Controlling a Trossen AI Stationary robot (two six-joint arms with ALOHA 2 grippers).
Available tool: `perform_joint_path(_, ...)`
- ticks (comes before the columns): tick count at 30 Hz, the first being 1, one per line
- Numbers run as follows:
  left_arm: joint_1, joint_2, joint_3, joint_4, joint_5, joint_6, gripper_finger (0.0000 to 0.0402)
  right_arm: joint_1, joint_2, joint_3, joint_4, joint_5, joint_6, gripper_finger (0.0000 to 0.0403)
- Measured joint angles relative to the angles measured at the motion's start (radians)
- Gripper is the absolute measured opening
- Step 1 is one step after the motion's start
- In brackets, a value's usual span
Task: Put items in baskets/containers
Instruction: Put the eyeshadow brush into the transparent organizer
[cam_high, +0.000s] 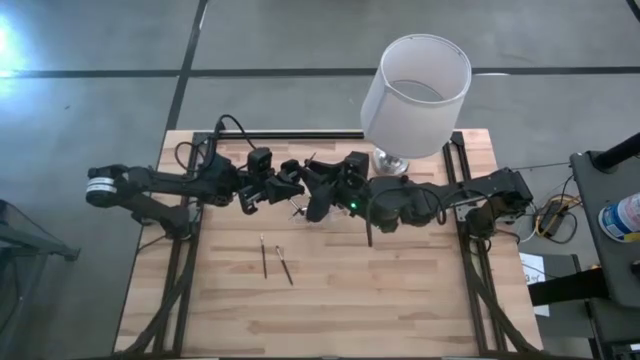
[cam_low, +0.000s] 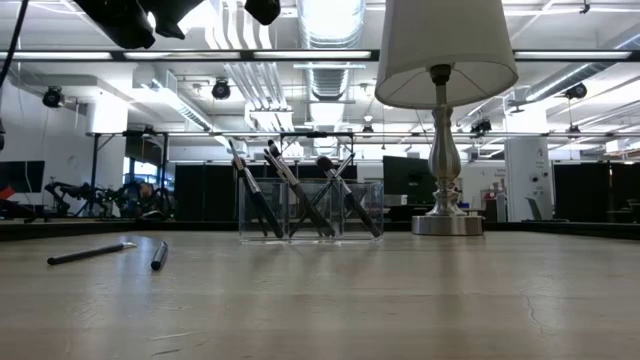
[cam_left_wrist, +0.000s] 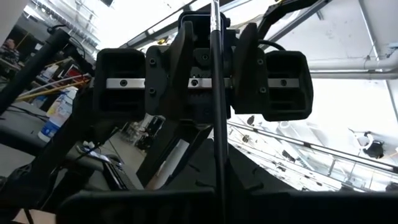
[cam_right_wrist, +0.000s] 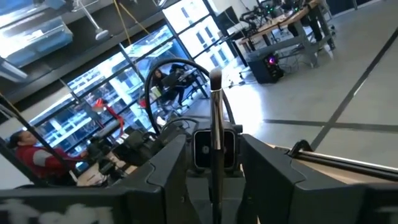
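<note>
- High view: the left gripper (cam_high: 283, 188) and the right gripper (cam_high: 320, 195) are shown nose to nose above the far middle of the table (cam_high: 400, 300), beside the lamp (cam_high: 415, 90). Two loose sticks (cam_high: 274, 260) lie on the wood nearer the front, just beside each other and well apart from the grippers. The clear container is hidden under the arms here.
- Low view: the clear container (cam_low: 310, 212) is seen standing left of the lamp base with several sticks already leaning inside. The two loose sticks rest flat to its left.
- Left wrist view: a held stick (cam_left_wrist: 215, 106) is pictured rising from the left gripper's own dark fingers, which are judged to be clamped on its lower end. The right gripper's jaws stand spread to either side of it, not touching.
- Right wrist view: the same stick is seen centred between the right gripper's parted fingers (cam_right_wrist: 169, 163).
- The step is judged a hand-over. The shaft should be kept centred and upright. The right jaws should be closed fully on it before the left grip is released, or the thin stick may be dropped.
</note>
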Motion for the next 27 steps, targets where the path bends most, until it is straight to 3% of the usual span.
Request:
perform_joint_path(14,0.003,-0.002,-0.001,-0.072,-0.002,0.051,0.0009,-0.008,0.0,0.0,-0.012,0.029,-0.008,0.0023)
perform_joint_path(22,0.003,-0.017,-0.002,-0.187,-0.037,0.128,0.0081,-0.008,0.0,0.001,-0.07,0.05,-0.017,0.0014)
perform_joint_path(24,0.003,-0.031,-0.002,-0.273,-0.041,0.173,0.0103,-0.007,0.0,0.001,-0.07,0.056,-0.05,0.0014)
perform_joint_path(27,0.008,-0.079,-0.01,-0.555,-0.064,0.309,0.0133,-0.007,-0.002,0.001,-0.089,0.075,-0.125,0.0014)
